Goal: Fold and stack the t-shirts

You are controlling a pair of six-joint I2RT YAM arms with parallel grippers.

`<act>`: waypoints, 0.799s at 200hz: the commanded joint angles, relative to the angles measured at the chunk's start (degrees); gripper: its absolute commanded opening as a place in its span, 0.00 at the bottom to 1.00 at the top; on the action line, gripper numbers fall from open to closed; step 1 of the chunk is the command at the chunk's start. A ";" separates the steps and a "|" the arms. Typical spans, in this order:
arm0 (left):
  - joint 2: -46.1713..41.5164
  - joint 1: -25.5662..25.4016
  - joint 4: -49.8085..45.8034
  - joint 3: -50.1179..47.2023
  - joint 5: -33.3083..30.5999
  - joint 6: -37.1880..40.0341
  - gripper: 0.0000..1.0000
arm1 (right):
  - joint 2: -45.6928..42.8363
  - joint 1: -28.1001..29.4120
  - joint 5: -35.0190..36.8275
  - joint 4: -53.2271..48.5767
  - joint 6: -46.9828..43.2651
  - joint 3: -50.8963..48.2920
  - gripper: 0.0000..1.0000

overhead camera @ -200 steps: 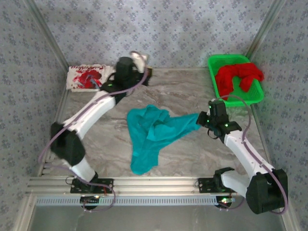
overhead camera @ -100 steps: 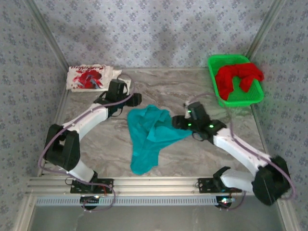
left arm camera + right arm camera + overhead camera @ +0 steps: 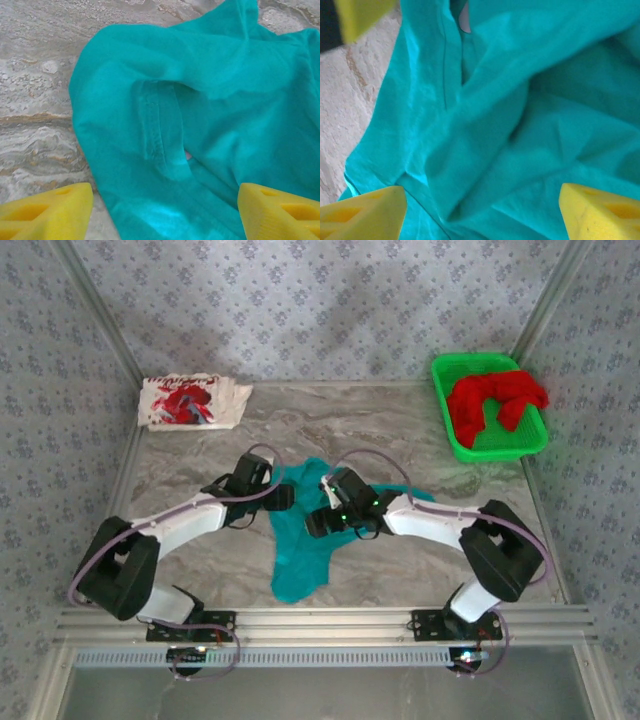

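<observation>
Both arms reach from their bases at the near edge of the table [image 3: 400, 430] toward its middle, forearms low. The left gripper [image 3: 283, 497] and right gripper [image 3: 316, 522] point toward each other, just beside one another, jaws spread wide (yellow pads [image 3: 47, 209] far apart in both wrist views).

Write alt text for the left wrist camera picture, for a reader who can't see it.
A crumpled teal t-shirt lies on a marbled grey table, a stitched seam running down its middle. The left gripper is open over it, its yellow fingers wide apart at the picture's bottom corners.
</observation>
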 commanded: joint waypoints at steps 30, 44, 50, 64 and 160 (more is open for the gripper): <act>8.22 0.19 6.88 2.09 -0.83 -0.37 0.64 | 6.08 -0.85 -0.82 2.38 2.10 5.14 0.56; 9.37 0.24 6.10 2.56 -2.42 -0.91 0.48 | 6.52 -1.72 0.00 1.74 3.12 5.28 0.26; 9.71 0.39 5.54 2.61 -3.71 -1.21 0.34 | 6.06 -2.16 1.00 1.42 3.75 4.89 0.16; 9.92 0.97 1.22 3.22 -9.52 -3.66 0.09 | 3.86 -3.71 3.08 -0.71 3.63 4.33 0.06; 2.04 8.28 -1.99 -0.57 -11.22 -0.42 0.00 | -6.59 -29.02 2.16 -16.28 -1.42 4.71 0.03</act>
